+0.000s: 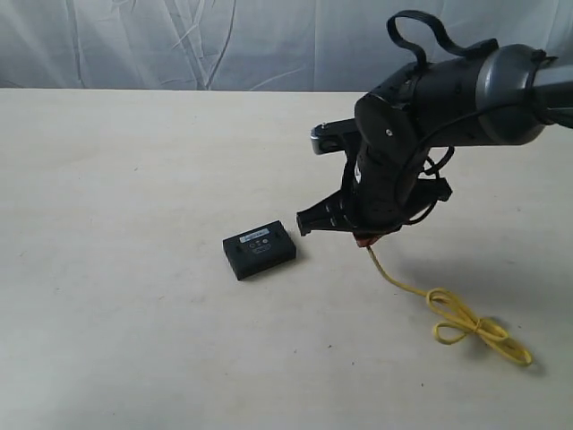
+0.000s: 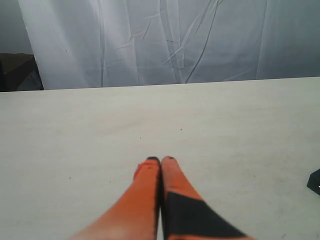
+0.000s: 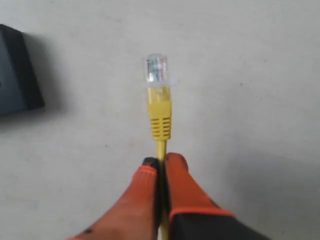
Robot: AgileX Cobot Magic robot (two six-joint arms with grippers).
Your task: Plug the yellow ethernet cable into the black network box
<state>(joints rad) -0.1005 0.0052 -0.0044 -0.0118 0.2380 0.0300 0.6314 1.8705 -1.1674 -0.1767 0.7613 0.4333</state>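
Observation:
The black network box (image 1: 260, 249) lies flat on the table, its white label strip facing up; one corner of it (image 3: 17, 75) shows in the right wrist view. My right gripper (image 3: 161, 161) is shut on the yellow ethernet cable (image 3: 160, 125) just behind the plug boot, and the clear plug (image 3: 157, 69) sticks out past the fingertips above the table. In the exterior view that gripper (image 1: 365, 239) hangs to the right of the box, apart from it, and the cable (image 1: 448, 313) trails down to a loose loop on the table. My left gripper (image 2: 160, 160) is shut with nothing in it.
The pale tabletop (image 1: 134, 179) stretches wide around the box. A white draped cloth (image 1: 179, 45) hangs behind the far edge. The right arm's black bulk (image 1: 421, 125) stands over the right half of the table.

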